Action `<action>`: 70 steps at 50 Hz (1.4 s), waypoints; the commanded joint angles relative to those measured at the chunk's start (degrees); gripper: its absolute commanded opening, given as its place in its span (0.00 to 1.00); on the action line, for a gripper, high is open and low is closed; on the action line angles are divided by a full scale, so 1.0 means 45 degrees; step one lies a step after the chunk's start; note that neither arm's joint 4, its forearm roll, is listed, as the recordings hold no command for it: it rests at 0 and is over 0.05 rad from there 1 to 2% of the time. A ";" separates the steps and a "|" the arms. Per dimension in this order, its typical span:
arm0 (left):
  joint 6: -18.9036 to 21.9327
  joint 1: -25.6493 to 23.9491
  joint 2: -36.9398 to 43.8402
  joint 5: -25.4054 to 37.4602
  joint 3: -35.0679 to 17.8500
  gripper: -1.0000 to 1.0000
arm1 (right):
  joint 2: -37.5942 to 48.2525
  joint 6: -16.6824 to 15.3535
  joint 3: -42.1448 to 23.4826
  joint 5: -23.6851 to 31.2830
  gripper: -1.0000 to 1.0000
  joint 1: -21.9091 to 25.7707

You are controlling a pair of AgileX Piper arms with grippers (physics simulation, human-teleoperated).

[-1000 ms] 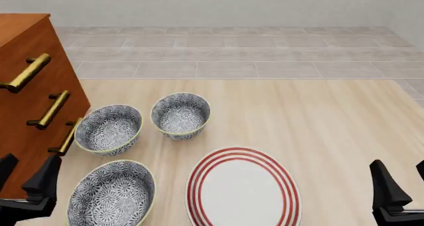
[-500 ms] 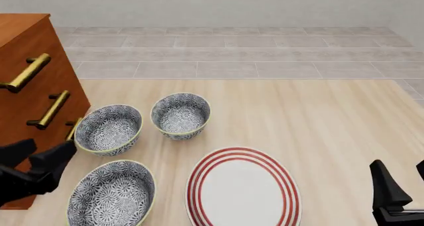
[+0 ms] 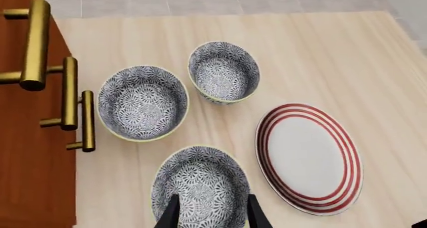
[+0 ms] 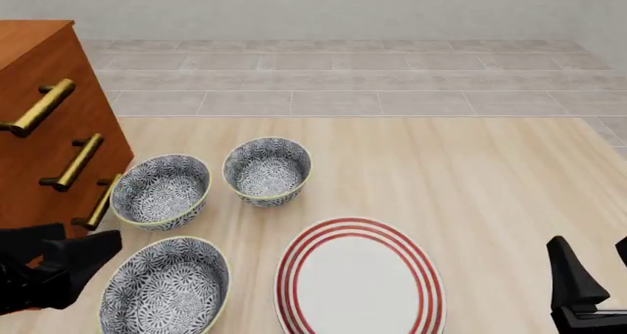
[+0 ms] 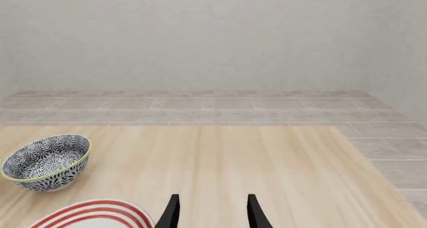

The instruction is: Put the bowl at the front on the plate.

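Pale wood grain covered the table (image 4: 470, 180), with grey floor tiles and a blank wall beyond it, and a brown cabinet (image 4: 40, 128) with brass handles filled the left edge of the front view. Three patterned bowls sat in the lower left: two farther back, side by side, and the bowl (image 4: 164, 286) the task meant at the bottom of the frame, upright and untouched on the table. Just to its right, apart from it, lay the plate (image 4: 359, 279), bare inside its red rings. Over the past second the left gripper (image 4: 59, 264) had lifted from the bottom left corner and swung in toward that front bowl; it now hung just left of the rim in the front view. In the left wrist view its fingertips (image 3: 175, 214) stood spread, framing the near side of the bowl (image 3: 200, 188) from above, with nothing between them. That suggested an approach for a rim grasp, with the lift and the short carry to the plate (image 3: 308, 158) all still to come. The right gripper (image 4: 588, 286) had not moved from the lower right corner; its fingers (image 5: 172, 210) were parted and empty, and only a far bowl (image 5: 45, 161) and the plate's edge showed ahead of it
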 commanded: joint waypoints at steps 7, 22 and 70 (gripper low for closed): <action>-0.0356 -0.1260 -0.0333 0.0665 0.0431 1.00 | -0.0025 0.0004 0.0045 -0.0020 1.00 0.0001; -0.0466 -0.1704 0.0017 0.0247 0.1007 1.00 | -0.0030 0.0004 0.0045 -0.0020 1.00 0.0002; -0.1528 -0.3218 0.4103 -0.5682 0.3675 1.00 | -0.0027 0.0000 0.0044 -0.0020 1.00 0.0002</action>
